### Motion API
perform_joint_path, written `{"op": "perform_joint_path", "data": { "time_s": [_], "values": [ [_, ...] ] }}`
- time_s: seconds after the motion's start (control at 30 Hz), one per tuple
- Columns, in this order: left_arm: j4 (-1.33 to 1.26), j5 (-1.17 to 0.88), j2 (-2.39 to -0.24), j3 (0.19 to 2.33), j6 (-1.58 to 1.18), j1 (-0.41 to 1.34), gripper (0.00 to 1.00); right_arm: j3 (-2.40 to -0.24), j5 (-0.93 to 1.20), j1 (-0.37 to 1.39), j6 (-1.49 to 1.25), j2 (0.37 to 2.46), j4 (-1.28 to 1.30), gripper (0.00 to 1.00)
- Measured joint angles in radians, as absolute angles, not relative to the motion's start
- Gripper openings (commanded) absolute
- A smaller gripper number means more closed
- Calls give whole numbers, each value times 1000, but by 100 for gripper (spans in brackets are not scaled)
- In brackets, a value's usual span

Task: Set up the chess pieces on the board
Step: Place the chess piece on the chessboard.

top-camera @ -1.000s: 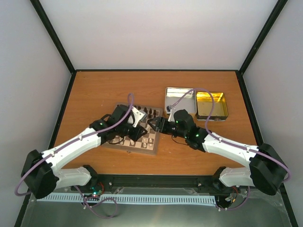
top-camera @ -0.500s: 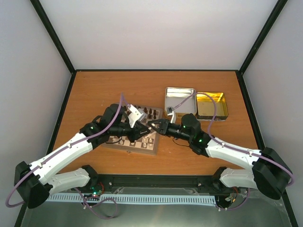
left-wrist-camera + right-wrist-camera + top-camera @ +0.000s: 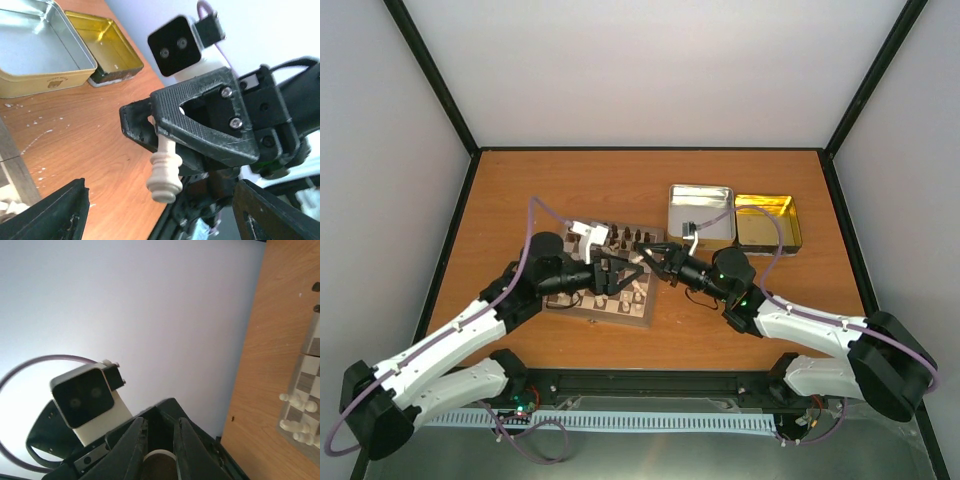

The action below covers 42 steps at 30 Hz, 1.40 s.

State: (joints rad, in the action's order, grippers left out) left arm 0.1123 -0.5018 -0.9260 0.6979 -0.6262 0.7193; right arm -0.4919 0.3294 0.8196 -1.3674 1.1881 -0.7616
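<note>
High above the chessboard [image 3: 616, 312], a cream chess piece [image 3: 165, 172] is pinched by its top in the right gripper [image 3: 646, 259], opposite the left gripper [image 3: 609, 272], whose fingers [image 3: 55, 212] are spread wide. Beyond the chessboard, a silver tin [image 3: 700, 206] and a gold tin [image 3: 767, 222] are seen.

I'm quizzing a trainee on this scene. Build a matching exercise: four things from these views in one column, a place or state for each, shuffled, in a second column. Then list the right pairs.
Column one
A. silver tin
B. gold tin
C. cream piece
D. left fingers

Column two
1. pinched between the right fingers
2. farthest right in the top view
3. spread apart, holding nothing
4. between the board and the gold tin

Pairs: A-4, B-2, C-1, D-3
</note>
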Motion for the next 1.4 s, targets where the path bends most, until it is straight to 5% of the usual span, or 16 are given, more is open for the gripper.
{"op": "perform_joint_path", "data": {
  "time_s": [0.27, 0.6, 0.87, 1.23, 1.33, 1.4],
  "values": [
    [-31, -441, -834, 655, -894, 719, 61, -492, 302, 820, -1443, 1217, -816, 12],
    [-51, -379, -859, 655, -957, 719, 59, -492, 300, 820, -1501, 1246, -872, 13],
    [-53, -386, -891, 654, -984, 719, 32, -489, 304, 820, -1554, 1291, -956, 13],
    [-52, -389, -899, 651, -998, 718, 13, -480, 303, 820, -1617, 1316, -1006, 14],
    [-51, -388, -900, 650, -1000, 718, 9, -479, 301, 820, -1618, 1316, -1001, 21],
    [-47, -387, -901, 650, -997, 718, 9, -479, 297, 820, -1614, 1315, -991, 39]
  ]
}}
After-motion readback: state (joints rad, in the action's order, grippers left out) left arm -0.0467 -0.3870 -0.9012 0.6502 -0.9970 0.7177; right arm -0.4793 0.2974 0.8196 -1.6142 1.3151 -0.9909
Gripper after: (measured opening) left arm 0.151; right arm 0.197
